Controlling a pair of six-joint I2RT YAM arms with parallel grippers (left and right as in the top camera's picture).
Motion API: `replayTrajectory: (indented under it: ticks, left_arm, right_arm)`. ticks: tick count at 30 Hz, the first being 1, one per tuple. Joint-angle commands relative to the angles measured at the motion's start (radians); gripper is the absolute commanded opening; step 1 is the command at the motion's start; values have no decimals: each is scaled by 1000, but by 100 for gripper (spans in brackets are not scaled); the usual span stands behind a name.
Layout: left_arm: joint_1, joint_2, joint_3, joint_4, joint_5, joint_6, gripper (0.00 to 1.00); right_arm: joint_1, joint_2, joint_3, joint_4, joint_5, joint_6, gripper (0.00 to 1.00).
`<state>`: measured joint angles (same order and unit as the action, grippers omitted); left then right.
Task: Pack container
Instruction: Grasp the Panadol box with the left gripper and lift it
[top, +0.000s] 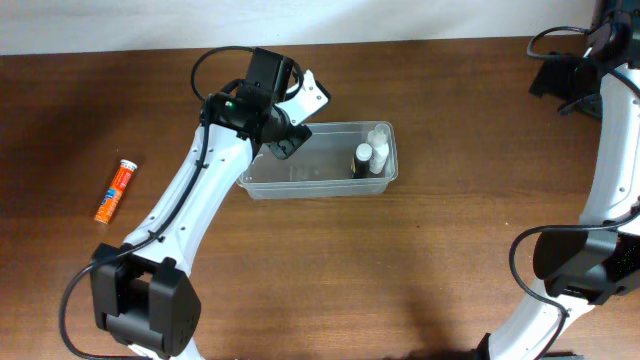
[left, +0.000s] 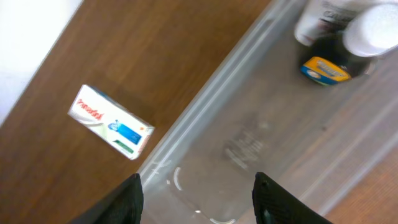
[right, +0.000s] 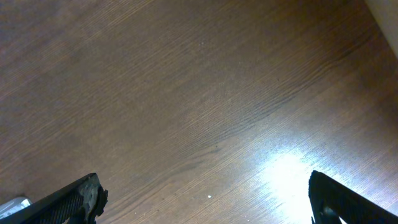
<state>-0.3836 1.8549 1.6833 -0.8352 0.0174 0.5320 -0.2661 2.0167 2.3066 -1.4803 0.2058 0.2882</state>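
**Left pincer** (left: 198, 202): its 2 dark fingers (left: 129, 200) are spread apart. Only the clear floor of the container (left: 205, 99) shows through the gap between them. In the overhead view the left pincer (top: 285, 140) hangs over the container (top: 310, 186) at the end nearest the left arm (top: 195, 200), close to the far rim. Whether the fingertips dip below the rim cannot be told.

**Just beside the pincer:** outside the container wall, a white box (left: 112, 121) with red lettering and a blue-green mark lies flat on the bench (left: 155, 43). From overhead the box (top: 313, 95) sits on the far side of the pincer, close to the container's far rim.

**Away from the pincer:** at the opposite end of the container, small bottles (top: 375, 148) stand close together. 1 is a dark bottle (left: 326, 62) with a yellow-and-blue label, and the others are white-topped.

**Well apart from the pincer:** on the other side of the left arm from the container, an orange tube (top: 115, 190) with a pale end lies on the brown wooden bench (top: 400, 280).

**Right pincer** (right: 208, 205): its 2 fingers are spread wide, 1 at each lower corner of the wrist view, and only wood grain shows between them. It is far from the container, at the far right of the bench.
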Motion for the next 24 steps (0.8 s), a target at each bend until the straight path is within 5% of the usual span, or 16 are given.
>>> replayTrajectory:
  ticks: [1,13,24]
  left_arm:
    - [32,-23,16,43,-26,-11,58]
    - [131,-7,24,483,-64,-234,63]
    - [141,153,462,142,-122,-353,57]
  right_arm:
    - [-3,-2,5,3,16,9,98]
    - [-3,-2,5,3,15,9,98]
    - [-3,-2,5,3,16,9,98]
